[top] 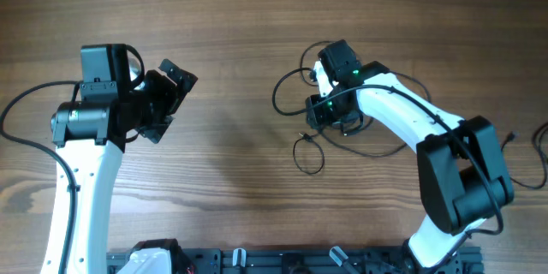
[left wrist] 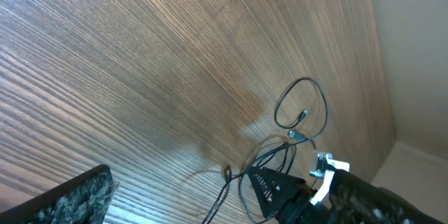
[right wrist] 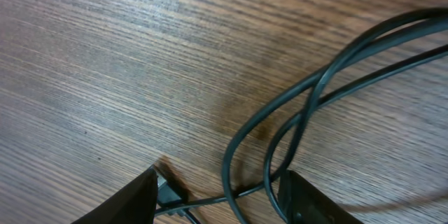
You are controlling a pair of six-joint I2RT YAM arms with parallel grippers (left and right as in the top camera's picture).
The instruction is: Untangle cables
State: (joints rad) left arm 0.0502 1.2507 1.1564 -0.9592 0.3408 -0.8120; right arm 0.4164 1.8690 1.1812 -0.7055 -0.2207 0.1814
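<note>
Barely begun, judging by the knot: cables [right wrist: 311, 91] crossed and looped right under right gripper [right wrist: 220, 190], fingers [right wrist: 133, 197] apart, several strands and a connector [right wrist: 168, 192] lying between them, nothing clamped. Left gripper [top: 167, 103] also spread wide and empty, well apart from cables. Left to do: clamp a strand, draw loops apart, lay each cable separate.

Overhead, the right pincer [top: 332, 113] covers the heart of the cables [top: 306, 156], so the crossings beneath it cannot be traced. In the right wrist view, the lower edge crops both fingers [right wrist: 136, 206], and the strands run off at the right. The left wrist view shows one left finger [left wrist: 77, 196] only as a blurred corner, and the connectors [left wrist: 297, 135] are too small to identify.
</note>
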